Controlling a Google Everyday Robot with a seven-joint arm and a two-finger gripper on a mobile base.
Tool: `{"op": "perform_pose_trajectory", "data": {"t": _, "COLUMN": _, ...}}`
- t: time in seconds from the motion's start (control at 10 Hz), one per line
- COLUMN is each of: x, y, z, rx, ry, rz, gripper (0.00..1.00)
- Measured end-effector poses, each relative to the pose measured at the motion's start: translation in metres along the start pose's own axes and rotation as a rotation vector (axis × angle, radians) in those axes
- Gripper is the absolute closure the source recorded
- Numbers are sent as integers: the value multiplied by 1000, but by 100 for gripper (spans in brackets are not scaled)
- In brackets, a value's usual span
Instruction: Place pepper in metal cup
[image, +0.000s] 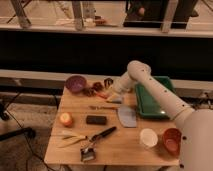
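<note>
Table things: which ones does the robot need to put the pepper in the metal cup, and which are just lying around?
For the job:
pepper
metal cup
end effector, shut, at the back of the table holding the pepper

Just lying about:
purple bowl
orange fruit
white cup
brush
green tray
</note>
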Motion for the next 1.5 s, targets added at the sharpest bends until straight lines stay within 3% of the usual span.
{"op": "perform_pose_trajectory", "data": {"t": 0.3, "x": -35, "y": -7, "z": 12, "rx": -8, "ry": -185, "rz": -40, "gripper": 100}}
{"op": "perform_pose_trajectory", "data": {"t": 0.4, "x": -42, "y": -9, "z": 13, "rx": -3, "ry": -212, "rz": -54, "gripper": 100}}
{"op": "perform_pose_trajectory", "data": {"t": 0.7, "x": -53, "y": -19, "z": 9, "rx": 48, "ry": -252, "rz": -86, "gripper": 100}}
{"op": "perform_pose_trajectory", "data": {"t": 1.1, "x": -43, "y": -41, "z": 2, "rx": 119, "ry": -249, "rz": -73, "gripper": 100}}
{"op": "perform_pose_trajectory", "data": {"t": 1.5, "x": -36, "y": -60, "z": 7, "rx": 143, "ry": -248, "rz": -48, "gripper": 100}}
